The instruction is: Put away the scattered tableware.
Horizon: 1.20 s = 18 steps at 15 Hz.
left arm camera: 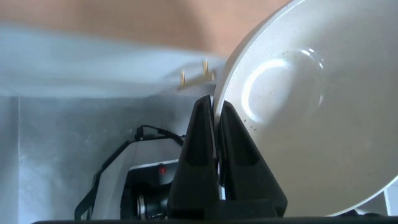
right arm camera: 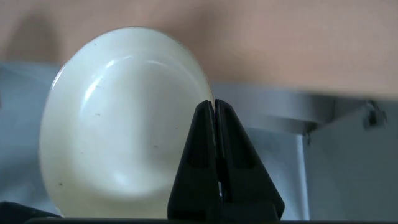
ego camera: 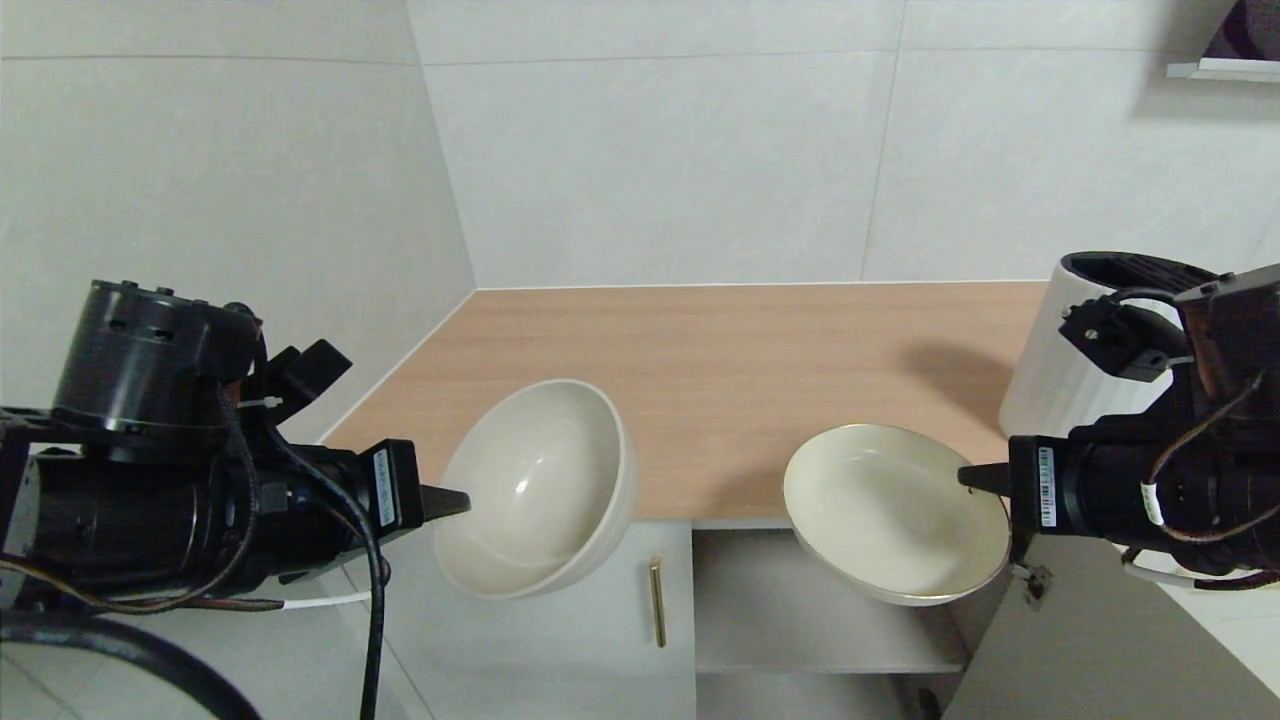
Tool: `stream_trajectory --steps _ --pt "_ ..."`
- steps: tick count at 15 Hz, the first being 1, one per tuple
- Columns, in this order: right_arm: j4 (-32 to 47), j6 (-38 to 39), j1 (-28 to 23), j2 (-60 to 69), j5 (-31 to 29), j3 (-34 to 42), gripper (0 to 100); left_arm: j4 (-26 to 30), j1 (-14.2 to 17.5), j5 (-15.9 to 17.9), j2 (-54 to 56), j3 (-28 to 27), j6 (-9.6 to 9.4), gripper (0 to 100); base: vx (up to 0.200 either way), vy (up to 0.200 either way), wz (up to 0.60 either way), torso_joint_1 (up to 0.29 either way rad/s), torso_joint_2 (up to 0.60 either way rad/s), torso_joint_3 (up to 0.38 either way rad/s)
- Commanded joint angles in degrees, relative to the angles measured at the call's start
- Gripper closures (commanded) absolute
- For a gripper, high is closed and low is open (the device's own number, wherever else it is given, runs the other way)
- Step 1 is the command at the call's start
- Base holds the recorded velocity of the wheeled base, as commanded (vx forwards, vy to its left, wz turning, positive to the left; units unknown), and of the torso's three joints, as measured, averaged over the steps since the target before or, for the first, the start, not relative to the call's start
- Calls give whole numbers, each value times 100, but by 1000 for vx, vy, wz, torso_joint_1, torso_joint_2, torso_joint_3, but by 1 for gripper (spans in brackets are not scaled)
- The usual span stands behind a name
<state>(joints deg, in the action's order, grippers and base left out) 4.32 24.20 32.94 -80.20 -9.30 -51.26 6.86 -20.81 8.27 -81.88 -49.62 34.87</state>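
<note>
Both arms have something in hand here. The left gripper (ego camera: 458,499) is clamped tight on the rim of a deep cream bowl (ego camera: 545,490), with its fingers pinched either side of the wall and nothing but the rim between them. The bowl is up off the surface (ego camera: 750,340), tipped so its inside faces back toward the robot. It hangs at the near edge, left of centre, partly over a closed cabinet door (ego camera: 560,650) with a thin gold handle (ego camera: 656,600).

The right gripper (ego camera: 975,478) has the same kind of hold on a plate (ego camera: 890,515), squeezed shut on its right edge. It's a shallow cream one with a gold rim, tilted, in the air just past the near edge of the surface and above the open cabinet bay (ego camera: 820,590).

Bowl and plate are apart, not touching. On the far right of the surface stands a white canister (ego camera: 1060,370) with a dark top, partly behind the right arm. A pale tile wall (ego camera: 650,150) runs behind it all.
</note>
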Motion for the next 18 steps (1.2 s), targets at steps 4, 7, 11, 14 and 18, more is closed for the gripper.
stream_trajectory --steps 4,7,11,14,18 --pt "-27 -82 -77 -189 -28 134 100 -1 -37 0 -73 22 -103 100 -100 0 0 -2 -5 4" --pt "-18 -73 -95 -242 -19 134 100 -1 -37 0 -91 40 -182 100 0 0 0 0 0 0" --pt "-27 -82 -156 -382 -28 134 100 -1 -46 0 -152 40 -182 100 0 0 0 0 0 0" --pt "-27 -73 -200 -435 -28 143 100 -1 -72 0 -188 40 -182 100 0 0 0 0 0 0" --pt "-27 -82 -235 -505 -28 143 100 -1 -99 0 -188 57 -182 100 0 0 0 0 0 0"
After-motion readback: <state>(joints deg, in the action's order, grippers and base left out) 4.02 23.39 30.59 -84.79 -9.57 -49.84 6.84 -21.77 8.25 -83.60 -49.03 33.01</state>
